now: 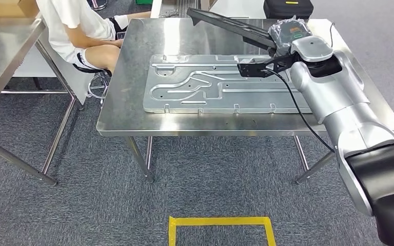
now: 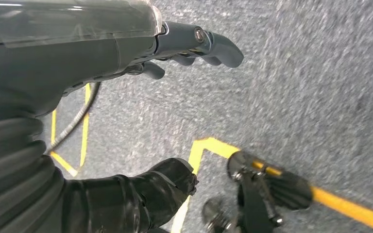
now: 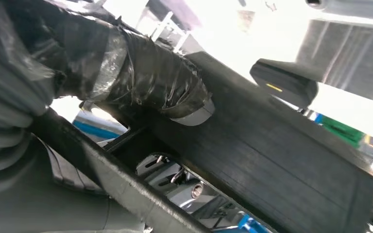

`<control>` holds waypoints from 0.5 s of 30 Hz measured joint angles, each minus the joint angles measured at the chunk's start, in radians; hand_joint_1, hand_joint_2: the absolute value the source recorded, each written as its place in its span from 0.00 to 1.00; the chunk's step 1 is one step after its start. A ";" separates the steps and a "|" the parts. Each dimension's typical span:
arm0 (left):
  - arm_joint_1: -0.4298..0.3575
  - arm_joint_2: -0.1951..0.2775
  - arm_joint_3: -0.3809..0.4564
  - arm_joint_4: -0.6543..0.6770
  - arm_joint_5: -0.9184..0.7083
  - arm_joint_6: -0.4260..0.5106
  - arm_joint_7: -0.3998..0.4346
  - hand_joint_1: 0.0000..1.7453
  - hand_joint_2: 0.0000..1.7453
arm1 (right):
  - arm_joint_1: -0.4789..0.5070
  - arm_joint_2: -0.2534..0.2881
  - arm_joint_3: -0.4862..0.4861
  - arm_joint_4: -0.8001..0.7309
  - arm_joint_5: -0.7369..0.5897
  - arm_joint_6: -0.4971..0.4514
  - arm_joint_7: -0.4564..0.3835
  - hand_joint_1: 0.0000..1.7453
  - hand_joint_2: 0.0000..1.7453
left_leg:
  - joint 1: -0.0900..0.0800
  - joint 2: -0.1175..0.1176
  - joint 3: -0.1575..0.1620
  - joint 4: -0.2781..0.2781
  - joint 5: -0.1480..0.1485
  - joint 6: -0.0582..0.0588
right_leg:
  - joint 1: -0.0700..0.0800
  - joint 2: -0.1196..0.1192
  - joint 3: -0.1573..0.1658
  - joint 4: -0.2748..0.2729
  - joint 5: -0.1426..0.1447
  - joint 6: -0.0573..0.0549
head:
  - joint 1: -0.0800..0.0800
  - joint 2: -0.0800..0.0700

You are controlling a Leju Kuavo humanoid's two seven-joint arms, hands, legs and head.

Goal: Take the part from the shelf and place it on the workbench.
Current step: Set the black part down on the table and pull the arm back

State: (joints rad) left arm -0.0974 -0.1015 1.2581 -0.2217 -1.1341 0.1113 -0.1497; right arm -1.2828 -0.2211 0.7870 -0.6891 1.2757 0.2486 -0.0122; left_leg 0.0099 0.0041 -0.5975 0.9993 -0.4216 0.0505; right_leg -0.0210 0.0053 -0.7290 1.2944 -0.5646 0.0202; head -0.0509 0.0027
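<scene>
Black long part point(image 1: 231, 26) in right hand point(image 1: 287, 38) slants over workbench point(image 1: 128, 77).

Bright even light; blown-out wrist background

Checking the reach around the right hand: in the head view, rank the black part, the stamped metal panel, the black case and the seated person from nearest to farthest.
1. black part, held in the right hand.
2. stamped metal panel, just below on the workbench.
3. black case, behind it; close to the panel's rank.
4. seated person, far left.
</scene>
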 joint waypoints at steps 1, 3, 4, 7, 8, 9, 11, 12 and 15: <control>0.000 0.000 0.000 0.000 0.000 0.000 0.001 0.00 1.00 | 0.001 -0.001 0.000 0.002 0.000 0.000 0.000 1.00 1.00 | 0.001 -0.001 0.004 0.002 -0.005 -0.001 | -0.004 0.000 -0.017 0.013 0.013 0.004 | 0.000 0.000; 0.002 -0.001 0.000 0.000 0.000 0.000 0.002 0.00 1.00 | 0.000 -0.001 0.000 0.005 0.000 0.000 0.000 1.00 1.00 | 0.003 -0.003 0.014 0.012 -0.021 -0.008 | -0.011 -0.003 0.003 -0.070 0.090 0.010 | 0.000 0.000; 0.003 -0.002 0.000 0.000 0.000 -0.001 0.002 0.00 1.00 | -0.001 -0.001 0.000 0.006 0.000 0.000 0.000 1.00 1.00 | 0.003 -0.003 0.018 0.018 -0.030 -0.013 | -0.013 -0.005 0.026 -0.129 0.123 0.010 | 0.000 0.000; 0.002 -0.003 0.000 0.000 -0.001 -0.001 0.002 0.00 1.00 | -0.007 -0.004 0.000 0.007 -0.001 0.000 -0.002 1.00 1.00 | -0.002 -0.005 0.015 0.032 -0.046 -0.029 | -0.007 -0.007 0.071 -0.228 0.143 0.002 | 0.001 0.000; 0.001 -0.003 0.000 0.000 -0.002 -0.001 0.002 0.00 1.00 | -0.007 -0.004 0.000 0.008 -0.002 0.000 -0.003 1.00 1.00 | -0.003 -0.005 0.014 0.032 -0.047 -0.034 | -0.004 -0.006 0.074 -0.236 0.140 -0.003 | 0.002 0.000; 0.000 -0.003 0.000 0.000 -0.004 -0.001 0.002 0.00 1.00 | -0.007 -0.004 0.000 0.008 -0.002 0.000 -0.003 1.00 1.00 | -0.002 -0.005 0.014 0.030 -0.050 -0.039 | -0.006 -0.005 0.075 -0.237 0.138 -0.009 | 0.001 0.000; -0.001 -0.002 0.000 0.000 -0.006 -0.001 0.002 0.00 1.00 | -0.007 -0.003 0.000 0.008 -0.002 -0.001 -0.003 1.00 1.00 | -0.001 -0.004 0.004 0.058 -0.071 -0.048 | -0.011 -0.004 0.085 -0.246 0.135 -0.021 | 0.001 0.000; 0.000 -0.002 0.000 0.000 -0.006 -0.001 0.002 0.00 1.00 | -0.007 -0.003 0.000 0.008 -0.002 -0.001 -0.003 1.00 1.00 | 0.001 -0.004 -0.017 0.102 -0.092 -0.052 | -0.013 -0.004 0.092 -0.250 0.133 -0.027 | 0.001 0.000; 0.003 -0.003 0.000 0.000 -0.006 -0.001 0.002 0.00 1.00 | -0.006 -0.002 0.000 0.008 -0.002 -0.001 -0.003 1.00 1.00 | 0.002 -0.005 -0.121 0.288 -0.146 -0.059 | -0.009 -0.004 0.108 -0.251 0.122 -0.038 | 0.001 0.000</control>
State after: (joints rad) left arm -0.0948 -0.1044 1.2585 -0.2216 -1.1398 0.1102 -0.1473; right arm -1.2890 -0.2233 0.7870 -0.6806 1.2737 0.2475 -0.0155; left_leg 0.0123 -0.0005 -0.7189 1.2870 -0.5673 -0.0083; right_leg -0.0296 0.0013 -0.6212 1.0434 -0.4423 -0.0176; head -0.0496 0.0027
